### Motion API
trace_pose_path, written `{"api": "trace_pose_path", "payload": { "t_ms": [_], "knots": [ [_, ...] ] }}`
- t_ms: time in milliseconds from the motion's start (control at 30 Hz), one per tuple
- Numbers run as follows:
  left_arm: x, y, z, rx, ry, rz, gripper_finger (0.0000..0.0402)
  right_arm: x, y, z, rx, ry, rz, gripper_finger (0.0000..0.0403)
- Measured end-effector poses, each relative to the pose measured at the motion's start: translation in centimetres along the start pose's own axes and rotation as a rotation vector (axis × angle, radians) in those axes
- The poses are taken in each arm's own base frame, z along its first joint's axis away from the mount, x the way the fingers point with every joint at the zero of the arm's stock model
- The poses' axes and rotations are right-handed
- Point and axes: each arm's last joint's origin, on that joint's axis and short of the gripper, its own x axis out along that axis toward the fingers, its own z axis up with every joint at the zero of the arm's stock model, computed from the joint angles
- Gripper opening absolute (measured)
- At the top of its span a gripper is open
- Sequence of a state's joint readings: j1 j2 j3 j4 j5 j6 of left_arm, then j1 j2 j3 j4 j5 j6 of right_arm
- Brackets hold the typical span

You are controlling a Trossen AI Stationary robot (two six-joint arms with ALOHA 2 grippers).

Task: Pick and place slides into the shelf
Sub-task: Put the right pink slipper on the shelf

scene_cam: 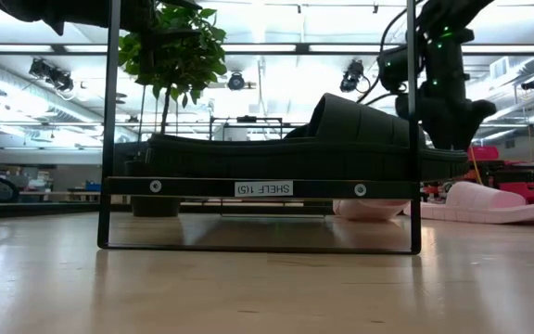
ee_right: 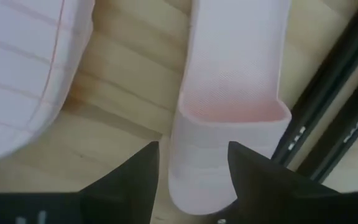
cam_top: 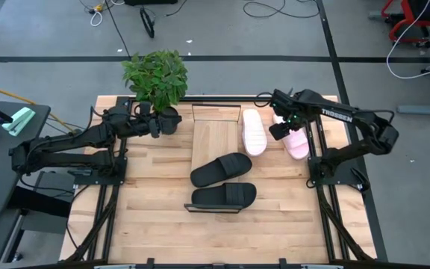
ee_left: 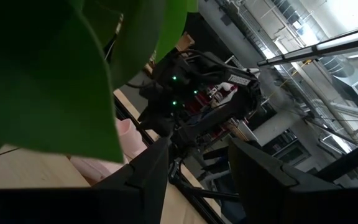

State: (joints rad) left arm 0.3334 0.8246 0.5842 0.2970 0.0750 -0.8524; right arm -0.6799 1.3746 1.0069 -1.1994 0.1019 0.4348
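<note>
Two black slides lie on the shelf's (cam_top: 213,138) light plank: one (cam_top: 225,196) across its near end, the other (cam_top: 221,169) slanted at its middle. In the low view a black slide (scene_cam: 341,139) rests sole down on the shelf top (scene_cam: 258,188). One pink slide (cam_top: 254,132) lies on the table by the shelf's right edge, the second (cam_top: 298,143) farther right. My right gripper (cam_top: 281,129) hovers open above this second slide (ee_right: 229,93), with one finger beside the strap and the other over it. My left gripper (cam_top: 157,124) is open (ee_left: 197,180) beside the plant pot.
A potted plant (cam_top: 156,75) stands at the table's far left corner, and its leaves (ee_left: 55,68) fill much of the left wrist view. Black frame bars (ee_right: 334,124) run along the table's right edge beside the pink slide. Bare tabletop (cam_top: 155,224) lies near and left of the shelf.
</note>
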Motion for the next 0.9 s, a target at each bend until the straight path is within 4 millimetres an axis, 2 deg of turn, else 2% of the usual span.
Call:
{"api": "trace_pose_path", "payload": {
  "t_ms": [100,233,533,900],
  "knots": [
    [0.0,0.0,0.0,0.000,0.001,0.000,0.0174,0.1,-0.2,0.1,-0.049,0.013,0.013,0.0197],
    [0.0,0.0,0.0,0.001,0.001,-0.001,0.0177,0.2,-1.0,0.5,-0.024,0.022,0.026,0.0197],
    [0.0,0.0,0.0,0.016,0.002,0.000,0.0173,0.5,-3.3,1.2,0.132,0.040,0.045,0.0197],
    [0.0,0.0,0.0,0.028,0.002,0.000,0.0175,0.6,-5.0,1.6,0.312,0.056,0.058,0.0197]
  ]
}}
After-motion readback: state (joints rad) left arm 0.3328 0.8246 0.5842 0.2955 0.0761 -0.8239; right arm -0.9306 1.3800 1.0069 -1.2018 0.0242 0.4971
